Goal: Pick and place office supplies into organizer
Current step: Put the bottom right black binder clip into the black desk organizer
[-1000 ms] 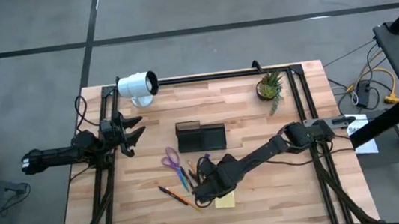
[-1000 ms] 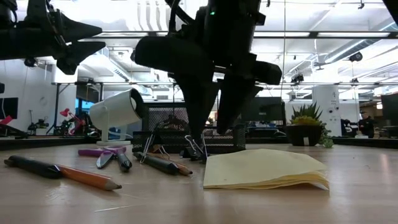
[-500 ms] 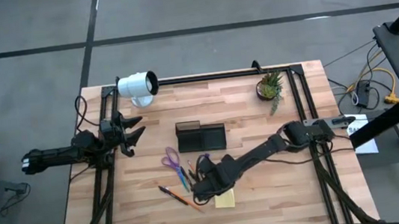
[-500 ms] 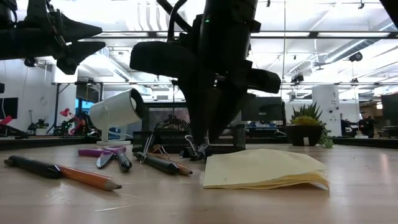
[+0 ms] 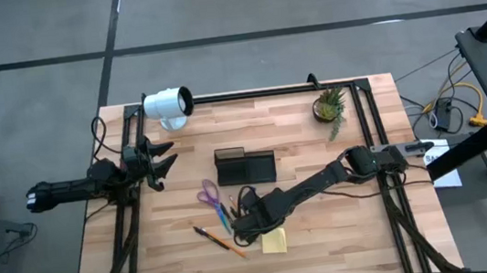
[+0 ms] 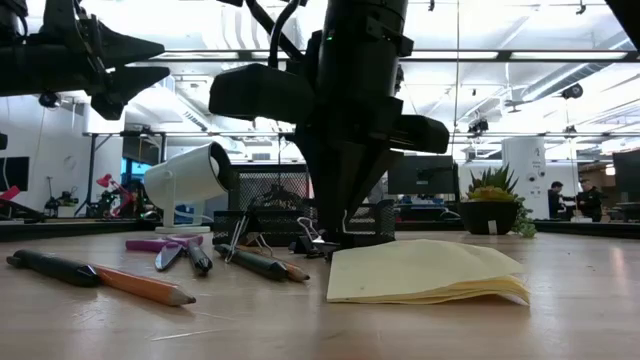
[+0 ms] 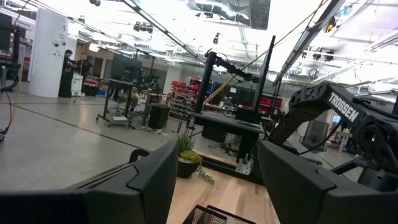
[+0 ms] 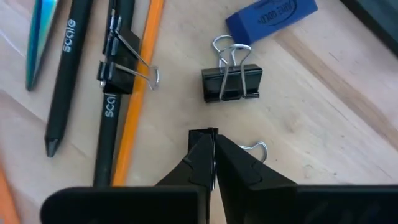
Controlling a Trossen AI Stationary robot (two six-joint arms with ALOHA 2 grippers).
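Pens [image 8: 106,93] and binder clips [image 8: 231,83] (tightly packed) crowd the right hand [image 8: 213,158].

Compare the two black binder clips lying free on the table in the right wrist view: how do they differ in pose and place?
The first binder clip lies alone on bare wood beside the blue eraser, its wire handles together and pointing at the eraser. The second binder clip rests across the black pens and the orange pencil, its handles turned sideways, toward the first clip. Both are black, with silver wire handles, and neither is held.
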